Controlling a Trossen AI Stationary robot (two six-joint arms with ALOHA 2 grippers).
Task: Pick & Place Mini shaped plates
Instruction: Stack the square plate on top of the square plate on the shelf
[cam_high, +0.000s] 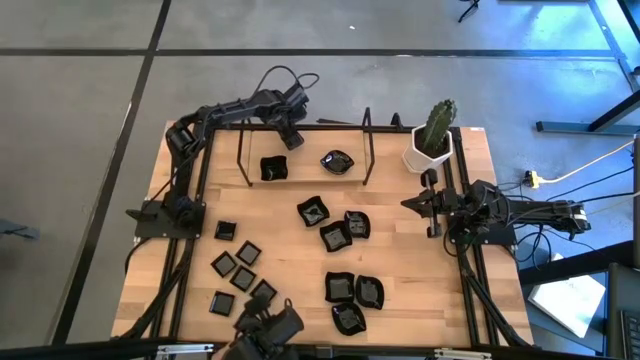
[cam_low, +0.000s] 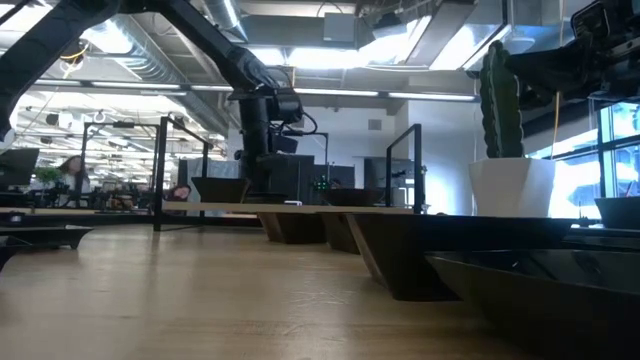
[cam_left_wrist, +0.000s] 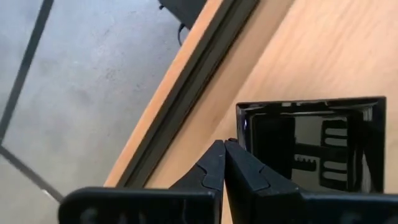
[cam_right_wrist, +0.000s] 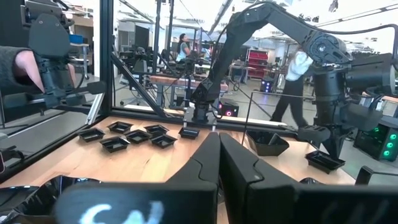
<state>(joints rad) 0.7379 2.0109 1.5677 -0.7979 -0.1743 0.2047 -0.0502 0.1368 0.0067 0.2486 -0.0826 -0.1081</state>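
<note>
While the left hand (cam_high: 294, 140) hangs over the raised shelf (cam_high: 305, 182) at the far edge of the counter (cam_high: 420, 270), its fingers (cam_left_wrist: 217, 165) are seen pressed together with nothing pinched between them. Just beside the fingertips, in the left wrist view, a raised-rim square plate (cam_left_wrist: 311, 146) is seen resting on the shelf; in the high view the same plate (cam_high: 272, 168) sits under the hand, with a wavy-edged plate (cam_high: 337, 161) placed near it on the same shelf. Outward from there, the remaining mini shaped plates are spread over the counter: a middle cluster (cam_high: 335, 225), a group of small flat squares (cam_high: 240, 270) on the left, and three rounded ones (cam_high: 353, 297) toward the near edge. The right hand (cam_high: 411, 204) is parked at the right side, fingers likewise pressed together and empty, just beside the white cactus pot (cam_high: 430, 152).

The risk is judged to lie at the shelf: the square plate sits close to the fingertips and near the shelf's edge, so a sideways drift of the shut hand could nudge it off. The glossy rims could also slip in a pinch.

Much is hidden in the low view, where near plates block the counter behind. The exact count of plates cannot be made out.
</note>
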